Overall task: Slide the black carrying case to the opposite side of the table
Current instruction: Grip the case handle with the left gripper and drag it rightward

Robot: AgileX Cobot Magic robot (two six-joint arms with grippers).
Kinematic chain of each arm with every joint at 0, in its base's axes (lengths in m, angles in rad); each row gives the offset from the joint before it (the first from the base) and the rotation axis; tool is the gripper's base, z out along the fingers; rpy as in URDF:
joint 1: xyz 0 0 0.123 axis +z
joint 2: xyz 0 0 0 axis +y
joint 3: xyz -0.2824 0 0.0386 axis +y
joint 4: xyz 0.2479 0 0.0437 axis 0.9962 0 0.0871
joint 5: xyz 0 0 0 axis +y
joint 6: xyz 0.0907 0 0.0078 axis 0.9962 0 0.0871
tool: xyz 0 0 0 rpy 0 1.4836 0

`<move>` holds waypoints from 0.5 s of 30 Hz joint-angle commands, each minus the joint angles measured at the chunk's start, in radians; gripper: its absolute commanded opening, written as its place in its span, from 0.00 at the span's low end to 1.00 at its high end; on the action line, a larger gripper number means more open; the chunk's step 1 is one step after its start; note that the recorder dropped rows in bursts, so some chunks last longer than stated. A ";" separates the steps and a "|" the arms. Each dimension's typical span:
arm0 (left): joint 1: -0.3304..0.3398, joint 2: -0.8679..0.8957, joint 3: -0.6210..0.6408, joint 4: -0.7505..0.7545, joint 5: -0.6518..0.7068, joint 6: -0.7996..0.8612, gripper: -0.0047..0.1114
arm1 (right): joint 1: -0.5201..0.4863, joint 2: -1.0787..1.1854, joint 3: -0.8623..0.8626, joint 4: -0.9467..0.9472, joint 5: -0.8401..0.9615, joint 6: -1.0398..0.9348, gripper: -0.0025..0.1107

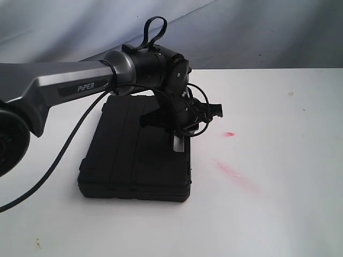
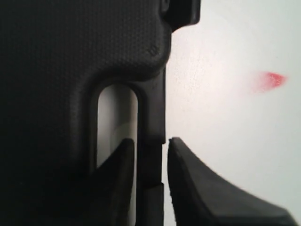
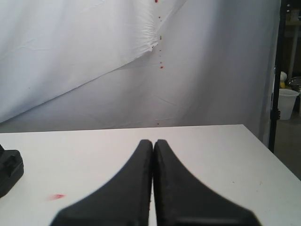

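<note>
The left pincer (image 2: 150, 141) is straddling the handle (image 2: 151, 108) of the case (image 1: 134, 155), jaws slightly apart, one tip inside the slot and thin gaps showing on both sides, so nothing is being gripped. The case is lying flat on the surface (image 1: 278, 187), left of centre, near a red smudge (image 1: 229, 134). Pushing from this one edge is risking a swivel, or the loose tips slipping off or snagging and tipping it. Farther off, the right pincer (image 3: 153, 142) is hovering closed and empty.
</note>
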 commanded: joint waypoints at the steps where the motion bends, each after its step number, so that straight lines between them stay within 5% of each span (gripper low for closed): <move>1: -0.004 -0.013 -0.005 0.012 0.000 -0.009 0.27 | 0.002 -0.003 0.004 -0.005 -0.001 -0.006 0.02; 15: -0.004 -0.075 -0.005 0.146 0.013 0.003 0.27 | 0.002 -0.003 0.004 -0.005 -0.001 -0.006 0.02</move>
